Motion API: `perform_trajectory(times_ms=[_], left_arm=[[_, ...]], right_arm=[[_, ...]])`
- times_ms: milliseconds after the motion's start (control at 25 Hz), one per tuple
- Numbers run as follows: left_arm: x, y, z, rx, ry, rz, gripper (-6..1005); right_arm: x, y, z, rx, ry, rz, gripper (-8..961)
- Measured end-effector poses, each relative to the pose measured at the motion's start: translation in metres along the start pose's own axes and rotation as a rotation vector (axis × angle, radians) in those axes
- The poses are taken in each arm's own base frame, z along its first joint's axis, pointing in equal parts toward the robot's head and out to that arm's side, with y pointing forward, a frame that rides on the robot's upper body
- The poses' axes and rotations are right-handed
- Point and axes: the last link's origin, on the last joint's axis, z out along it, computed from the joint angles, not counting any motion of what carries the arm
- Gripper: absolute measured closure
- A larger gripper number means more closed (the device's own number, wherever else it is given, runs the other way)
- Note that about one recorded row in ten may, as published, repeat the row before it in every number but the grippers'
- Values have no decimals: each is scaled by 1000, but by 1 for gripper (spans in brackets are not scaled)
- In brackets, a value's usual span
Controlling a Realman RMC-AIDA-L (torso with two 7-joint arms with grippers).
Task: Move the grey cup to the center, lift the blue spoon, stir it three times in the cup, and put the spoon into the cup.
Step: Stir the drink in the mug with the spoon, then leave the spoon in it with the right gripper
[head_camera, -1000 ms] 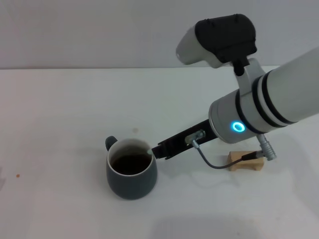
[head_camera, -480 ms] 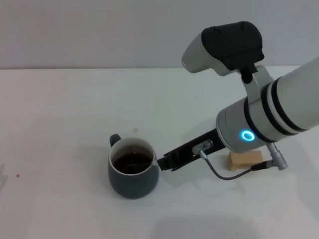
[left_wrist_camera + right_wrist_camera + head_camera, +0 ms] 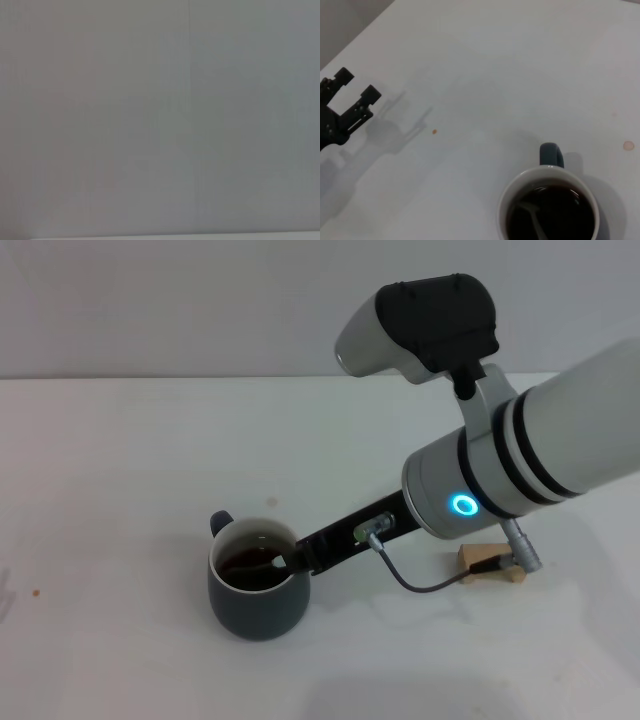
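The grey cup point(image 3: 255, 602) stands on the white table, front and middle, holding dark liquid, with its handle at the far left. My right gripper point(image 3: 297, 558) reaches in from the right to the cup's rim and is shut on the blue spoon point(image 3: 268, 563). The spoon's metal end dips into the liquid; its handle is hidden by the fingers. In the right wrist view the cup point(image 3: 547, 159) and the spoon's metal end in the liquid point(image 3: 534, 220) show. My left gripper point(image 3: 356, 84) is open and empty, parked far off near the table's left edge.
A small wooden block point(image 3: 490, 566) lies on the table to the right of the cup, under my right arm. Small brown specks point(image 3: 434, 131) mark the table. The left wrist view shows only a blank grey wall.
My right gripper drew back to the right of the cup's rim, then swung left over the rim again with the spoon. The cup shifted slightly left.
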Motion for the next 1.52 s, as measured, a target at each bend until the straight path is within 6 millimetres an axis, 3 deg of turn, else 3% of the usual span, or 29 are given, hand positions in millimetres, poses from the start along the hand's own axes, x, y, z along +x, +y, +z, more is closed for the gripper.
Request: perform_trajectory(times_ms=[640,1080,1320,1520], left_arm=[[0,-1,1,5,-1,0,144],[1,0,4,4,3,-2,144],[2,1,5,1,10,-3,144],[2,1,6,0,11,-3,144]], right_arm=[[0,-25,-6,44,-14,38,788],[13,-9,-12,10,1,22,789],[9,2,1,-39,-11,5,788],[3,-4,4,-32,-54,-9,789]])
